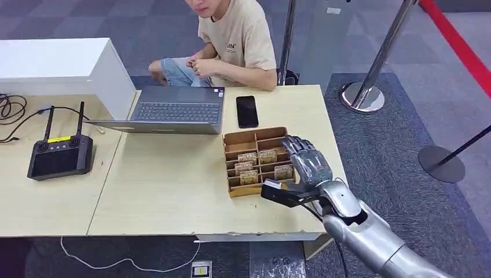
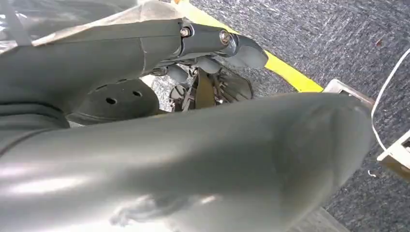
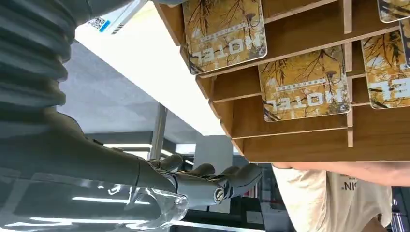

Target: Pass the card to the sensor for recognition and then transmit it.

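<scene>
A brown wooden card rack [image 1: 252,137] stands on the table's right part, with several yellow-brown hotel cards [image 1: 267,155] upright in its slots. My right hand [image 1: 307,159] hovers over the rack's right end, fingers stretched and apart, holding nothing. The right wrist view shows the cards [image 3: 304,89] close up in the rack [image 3: 300,145], and the hand [image 3: 208,181] is off to the side of them, touching none. My left hand [image 2: 212,72] hangs low over the carpet with nothing in it.
A black phone [image 1: 247,111] and an open laptop [image 1: 173,110] lie behind the rack. A black controller with antennas [image 1: 58,153] sits at the left, by a white box [image 1: 58,63]. A person [image 1: 237,40] sits across the table. Barrier posts [image 1: 365,92] stand to the right.
</scene>
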{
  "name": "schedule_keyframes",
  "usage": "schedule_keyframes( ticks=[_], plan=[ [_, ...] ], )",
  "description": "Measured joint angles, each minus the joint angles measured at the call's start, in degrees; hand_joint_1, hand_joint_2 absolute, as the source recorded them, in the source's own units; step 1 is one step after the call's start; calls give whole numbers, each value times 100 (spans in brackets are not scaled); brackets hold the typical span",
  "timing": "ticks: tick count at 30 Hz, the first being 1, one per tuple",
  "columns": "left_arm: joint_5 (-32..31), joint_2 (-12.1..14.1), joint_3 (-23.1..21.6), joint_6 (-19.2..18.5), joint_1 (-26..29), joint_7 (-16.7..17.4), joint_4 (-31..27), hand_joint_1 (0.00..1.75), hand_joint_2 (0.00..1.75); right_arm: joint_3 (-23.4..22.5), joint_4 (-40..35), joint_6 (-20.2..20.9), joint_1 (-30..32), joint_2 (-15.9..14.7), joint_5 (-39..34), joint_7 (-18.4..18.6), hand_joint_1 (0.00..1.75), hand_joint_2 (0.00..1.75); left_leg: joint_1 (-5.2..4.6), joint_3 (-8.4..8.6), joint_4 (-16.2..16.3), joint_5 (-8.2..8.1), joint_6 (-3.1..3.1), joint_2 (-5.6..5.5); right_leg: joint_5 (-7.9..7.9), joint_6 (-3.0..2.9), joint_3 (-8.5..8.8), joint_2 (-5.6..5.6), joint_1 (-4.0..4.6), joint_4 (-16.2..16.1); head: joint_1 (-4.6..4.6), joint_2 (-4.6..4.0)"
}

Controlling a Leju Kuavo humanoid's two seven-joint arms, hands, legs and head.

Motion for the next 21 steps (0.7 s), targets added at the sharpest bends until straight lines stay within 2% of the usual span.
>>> schedule_keyframes(
  ticks=[1, 2, 8, 21],
  plan=[
    [0, 0, 0, 2, 0, 0, 0, 0, 0, 0, 0, 2, 0, -2, 0, 0, 0, 175, 0, 0, 0, 0, 0, 0, 0, 0, 0, 0, 0, 0, 2, 0],
    [2, 0, 2, 7, 0, 0, 0, 0, 0, -2, 0, 11, 0, -4, 0, 0, 0, 0, 0, 0, 0, 0, 0, 0, 0, 0, 0, 0, 0, 0, 0, 0],
    [15, 0, 2, 13, 0, 0, 0, 0, 0, 0, -29, 140, 1, -31, 20, 53, 0, 0, 0, 0, 0, 0, 0, 0, 0, 0, 0, 0, 0, 0, 0, 0],
    [20, 0, 2, 13, 0, 9, 0, 0, 0, 44, -303, 747, -13, -153, -9, 166, 0, 0, 0, 0, 0, 0, 0, 0, 0, 0, 0, 0, 0, 0, 2, 0]
  ],
)
